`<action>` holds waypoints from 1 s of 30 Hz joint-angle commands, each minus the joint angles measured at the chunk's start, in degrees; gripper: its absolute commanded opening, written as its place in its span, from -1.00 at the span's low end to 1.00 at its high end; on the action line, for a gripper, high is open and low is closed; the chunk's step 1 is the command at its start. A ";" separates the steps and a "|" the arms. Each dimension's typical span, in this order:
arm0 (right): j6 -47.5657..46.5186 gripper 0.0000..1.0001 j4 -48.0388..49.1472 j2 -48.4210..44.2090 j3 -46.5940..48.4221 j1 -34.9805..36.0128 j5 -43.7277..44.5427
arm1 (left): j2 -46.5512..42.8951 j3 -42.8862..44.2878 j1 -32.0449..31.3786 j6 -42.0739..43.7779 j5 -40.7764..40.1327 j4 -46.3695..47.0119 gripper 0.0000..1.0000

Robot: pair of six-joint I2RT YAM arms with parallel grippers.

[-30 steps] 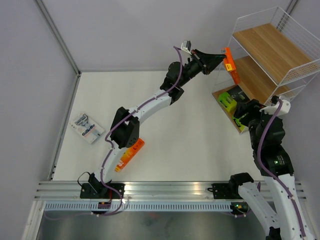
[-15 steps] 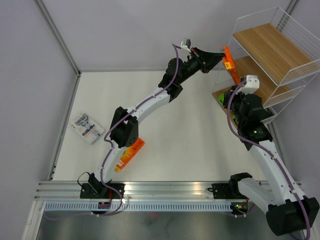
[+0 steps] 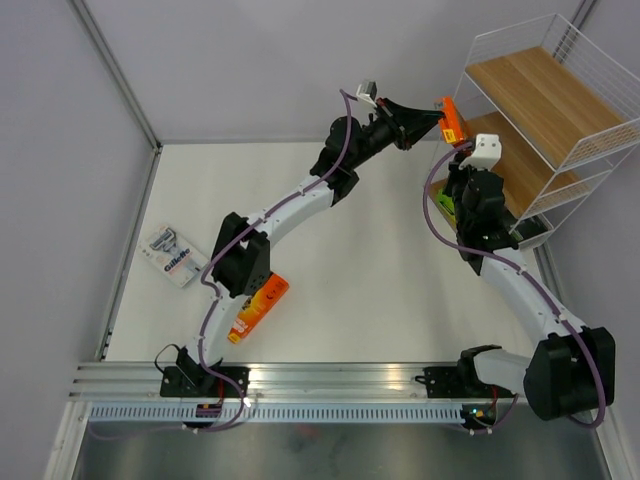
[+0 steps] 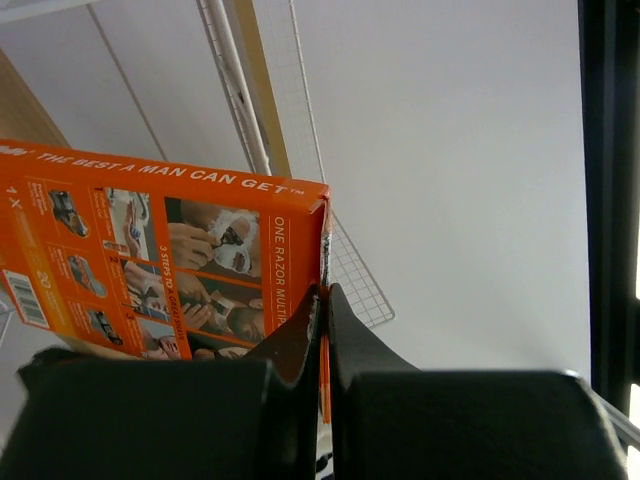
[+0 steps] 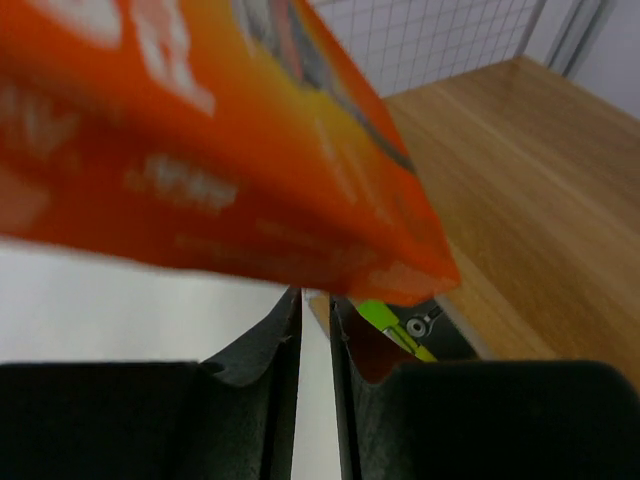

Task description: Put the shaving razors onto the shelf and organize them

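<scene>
Grips orange razor pack [image 4: 150, 270] by its edge in left gripper [image 4: 322, 300], shelf [image 3: 540, 95] wire just ahead. Holds right gripper [image 5: 315, 300] fingers slightly apart, empty, that pack just past the tips.

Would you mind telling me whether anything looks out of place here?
Two packs lie loose on the table, off the shelf: an orange pack under the left arm and the Gillette pack, both skewed.

We note white link shells and black joint housings on the left arm [image 3: 290, 205] and the right arm [image 3: 520, 290], with a purple cable [image 3: 427, 200] routed along each. The left hand [image 4: 322, 310] and right hand [image 5: 315, 310] carry matte black fingers [image 4: 400, 400].
</scene>
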 commanded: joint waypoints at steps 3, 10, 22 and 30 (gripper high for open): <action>-5.47 -0.52 6.67 2.63 8.12 -0.22 8.72 | -4.73 -8.64 -0.89 -1.67 3.45 -1.89 -0.95; -5.82 -0.46 7.72 0.78 8.48 -0.22 12.67 | -6.41 -6.46 -0.89 1.57 3.80 -5.74 -0.95; -4.15 -0.35 1.22 -1.75 4.63 -0.57 13.56 | 3.60 0.49 -0.72 2.20 3.36 -11.81 -0.95; 4.27 -0.25 -11.95 -11.33 3.47 -0.57 7.16 | 7.30 4.69 0.07 5.69 2.57 -17.33 -0.95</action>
